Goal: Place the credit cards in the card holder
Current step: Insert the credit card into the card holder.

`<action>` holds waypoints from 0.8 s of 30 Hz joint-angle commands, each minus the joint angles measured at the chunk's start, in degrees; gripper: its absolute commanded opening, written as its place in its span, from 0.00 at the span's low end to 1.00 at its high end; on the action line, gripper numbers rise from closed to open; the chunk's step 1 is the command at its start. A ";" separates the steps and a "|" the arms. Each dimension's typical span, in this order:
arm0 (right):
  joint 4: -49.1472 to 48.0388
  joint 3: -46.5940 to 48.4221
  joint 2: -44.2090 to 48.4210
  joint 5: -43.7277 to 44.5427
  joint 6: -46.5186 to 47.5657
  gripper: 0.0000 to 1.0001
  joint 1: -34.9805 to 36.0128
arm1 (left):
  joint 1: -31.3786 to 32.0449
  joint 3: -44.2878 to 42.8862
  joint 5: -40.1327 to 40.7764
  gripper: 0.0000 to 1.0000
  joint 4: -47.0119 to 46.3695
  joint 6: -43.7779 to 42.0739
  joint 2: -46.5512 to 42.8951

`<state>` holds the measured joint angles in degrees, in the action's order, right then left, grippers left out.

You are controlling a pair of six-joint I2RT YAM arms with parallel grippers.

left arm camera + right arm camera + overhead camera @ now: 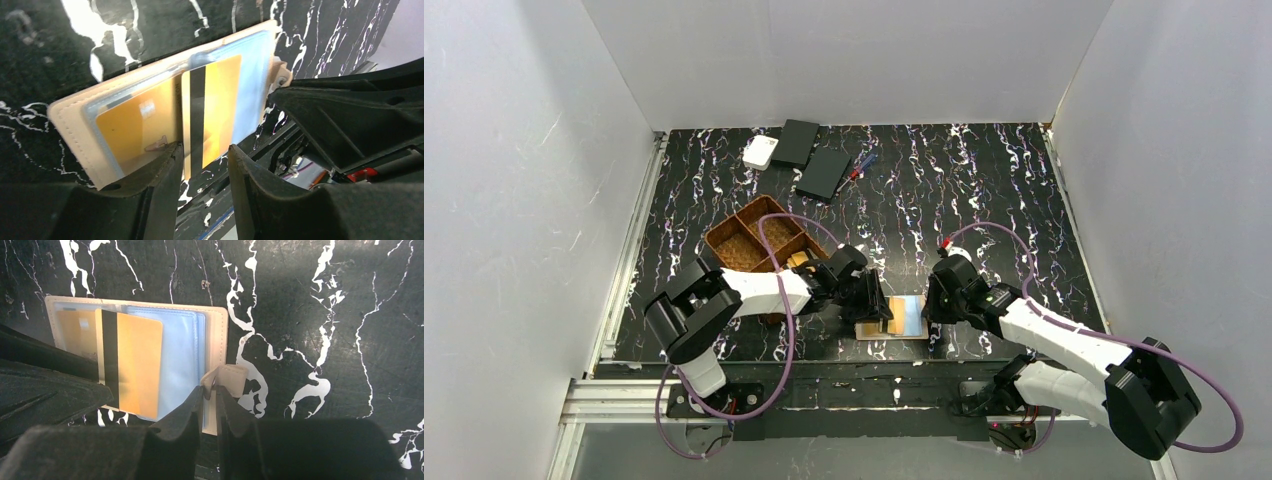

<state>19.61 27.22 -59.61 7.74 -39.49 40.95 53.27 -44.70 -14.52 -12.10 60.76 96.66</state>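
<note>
The tan card holder (912, 318) lies open on the black marbled table near the front edge. In the left wrist view one orange-gold credit card (135, 125) sits in the left clear pocket of the holder (70, 130). A second orange card with a black stripe (215, 110) lies stripe-up over the middle, partly on the bluish pocket. My left gripper (205, 155) is open, with this card's near edge between its fingers. My right gripper (210, 390) is shut on the holder's clasp tab (230, 377). Both cards also show in the right wrist view (135, 360).
A brown woven divided tray (759, 240) stands just behind the left arm, with something orange-gold at its near corner (799, 258). Two flat black boxes (796, 142) (824, 172), a white square box (760, 151) and pens (859, 165) lie at the back.
</note>
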 commanded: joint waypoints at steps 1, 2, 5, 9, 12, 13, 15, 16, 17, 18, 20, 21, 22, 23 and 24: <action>-0.45 0.73 0.06 -0.36 0.83 0.24 0.17 | 1.78 -6.64 4.44 0.37 11.77 -7.17 -0.65; -0.91 0.54 -0.11 -0.99 0.52 0.24 0.16 | 1.96 -7.15 4.23 0.37 11.75 -7.29 -0.15; -2.13 -0.26 -0.39 -2.13 -0.08 0.23 0.13 | 2.41 -8.85 3.33 0.35 11.74 -7.50 1.66; -4.01 -1.53 -0.71 -3.79 -0.99 0.23 0.17 | 2.80 -12.08 1.37 0.35 11.74 -7.92 4.74; -5.97 -2.40 -1.15 -6.02 -2.12 0.22 0.12 | 3.26 -14.16 -0.45 0.35 11.11 -7.75 7.27; -6.51 -2.55 -1.20 -6.67 -2.39 0.22 0.18 | 3.39 -14.64 -0.92 0.35 11.11 -7.82 8.05; -6.47 -2.44 -1.02 -6.80 -2.58 0.22 0.16 | 3.60 -14.94 -1.34 0.35 11.22 -7.86 8.48; -5.63 -2.05 -0.83 -6.12 -2.33 0.22 0.12 | 3.65 -14.66 -1.19 0.36 11.23 -7.79 8.21; -3.63 -1.50 -0.35 -4.16 -1.65 0.23 0.10 | 3.65 -14.03 -0.90 0.36 11.23 -7.80 7.67; -1.86 -1.00 0.07 -2.43 -1.21 0.24 0.10 | 3.63 -13.64 -0.57 0.37 11.43 -7.88 7.06; 1.28 -0.07 1.07 0.64 -0.84 0.28 0.10 | 3.60 -13.44 -0.03 0.38 12.85 -8.41 5.91; 2.27 0.01 1.66 1.75 -0.88 0.31 0.06 | 3.64 -13.48 0.27 0.38 13.92 -8.68 5.36; 2.90 -0.10 2.18 2.27 -0.95 0.34 0.02 | 3.65 -13.34 0.59 0.39 14.45 -8.80 4.79; 3.21 -0.27 2.70 2.50 -1.05 0.36 -0.06 | 3.65 -13.06 0.97 0.40 14.70 -8.90 4.26; 3.42 -0.42 3.16 2.61 -1.19 0.36 -0.11 | 3.63 -12.88 1.38 0.41 14.89 -9.07 3.81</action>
<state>18.56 25.50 -58.59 5.90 -40.53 40.97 56.51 -58.11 -14.79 -1.47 53.52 104.68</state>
